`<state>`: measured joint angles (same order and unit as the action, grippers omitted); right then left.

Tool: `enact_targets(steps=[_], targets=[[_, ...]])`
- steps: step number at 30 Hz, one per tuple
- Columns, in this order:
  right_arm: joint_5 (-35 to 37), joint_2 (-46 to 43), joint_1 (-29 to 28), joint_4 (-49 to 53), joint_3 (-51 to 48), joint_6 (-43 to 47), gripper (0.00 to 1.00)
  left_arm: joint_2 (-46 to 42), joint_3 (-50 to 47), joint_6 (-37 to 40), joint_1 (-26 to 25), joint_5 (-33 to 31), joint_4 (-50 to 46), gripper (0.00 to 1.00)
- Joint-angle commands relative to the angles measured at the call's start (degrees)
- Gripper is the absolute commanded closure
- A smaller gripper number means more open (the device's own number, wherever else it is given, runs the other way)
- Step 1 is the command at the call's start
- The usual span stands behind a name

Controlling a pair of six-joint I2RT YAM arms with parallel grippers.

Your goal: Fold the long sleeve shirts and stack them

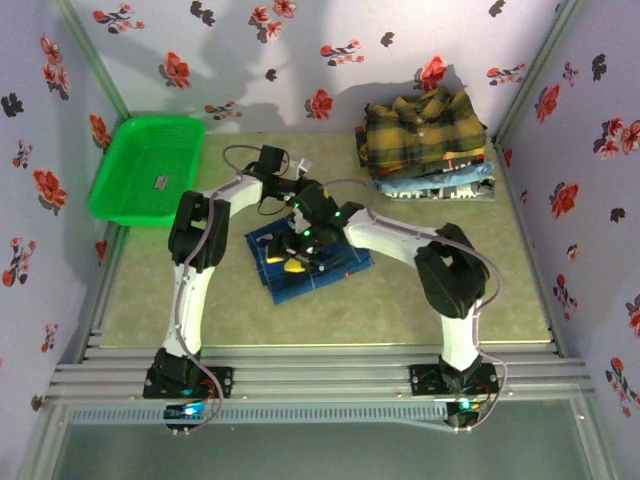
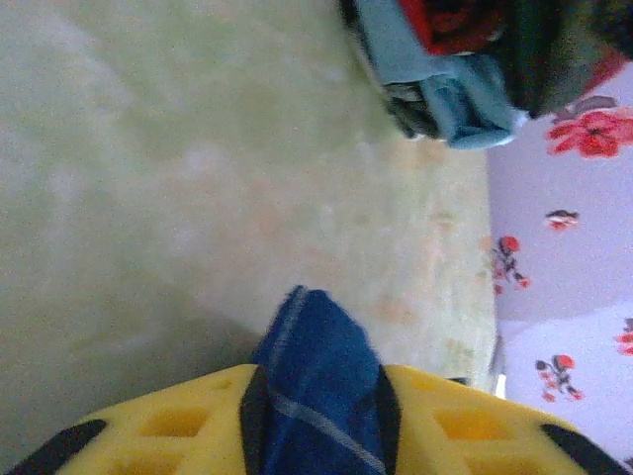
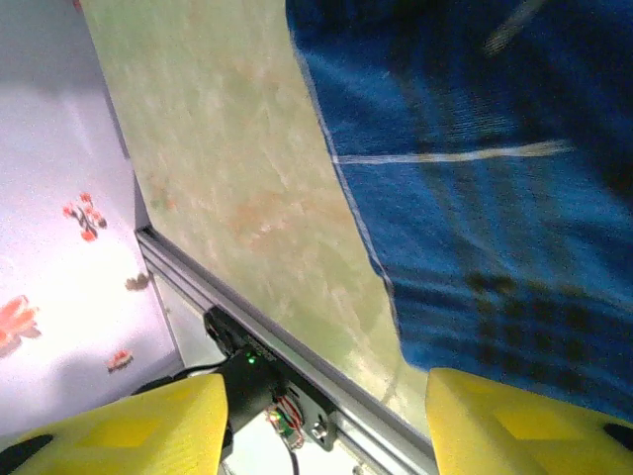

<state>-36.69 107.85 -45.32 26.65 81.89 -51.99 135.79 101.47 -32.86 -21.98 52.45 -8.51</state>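
On green tabletop [image 1: 420, 290], flowered walls [image 1: 300, 60] around: left gripper [image 2: 318, 388] opening around blue shirt [image 3: 495, 198], right gripper [image 3: 326, 396] apart.

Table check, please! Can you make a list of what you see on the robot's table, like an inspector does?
Surface: pale green table, flat, no spills seen.
Job's things: dark blue plaid shirt folded in the middle; mustard plaid shirt tops a stack at the far right, with light blue shirts under it.
Clutter: green basket at the far left, a small dark item inside, too small to tell.
Grippers: left gripper is opening around a fold of the dark blue plaid shirt; right gripper is open at that shirt's edge, holding nothing.
Cables: grey cables loop along both arms.
Surroundings: flowered walls; metal rails at the near edge.
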Motion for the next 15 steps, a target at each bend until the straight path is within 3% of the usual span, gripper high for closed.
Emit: enact_targets(steps=[1,4,7,11,15], targets=[[8.2,-9.9,7.2,16.6,2.7,6.9,0.39,-3.8,-1.3,-5.7,1.5,4.1,10.5,0.49],[19.6,-12.6,13.7,29.4,4.8,16.9,0.35,-6.1,-0.7,-7.2,2.3,3.5,10.8,0.34],[24.5,-10.6,18.2,32.6,6.1,28.4,0.34,-7.8,1.8,-3.0,2.7,-0.5,1.1,0.32],[23.1,-5.6,20.2,27.9,6.8,39.0,0.34,-8.5,3.3,1.4,2.7,-7.9,-9.7,0.31],[21.3,0.4,21.3,24.2,9.4,42.7,0.36,-5.8,7.6,5.0,1.3,-15.2,-19.0,0.31]])
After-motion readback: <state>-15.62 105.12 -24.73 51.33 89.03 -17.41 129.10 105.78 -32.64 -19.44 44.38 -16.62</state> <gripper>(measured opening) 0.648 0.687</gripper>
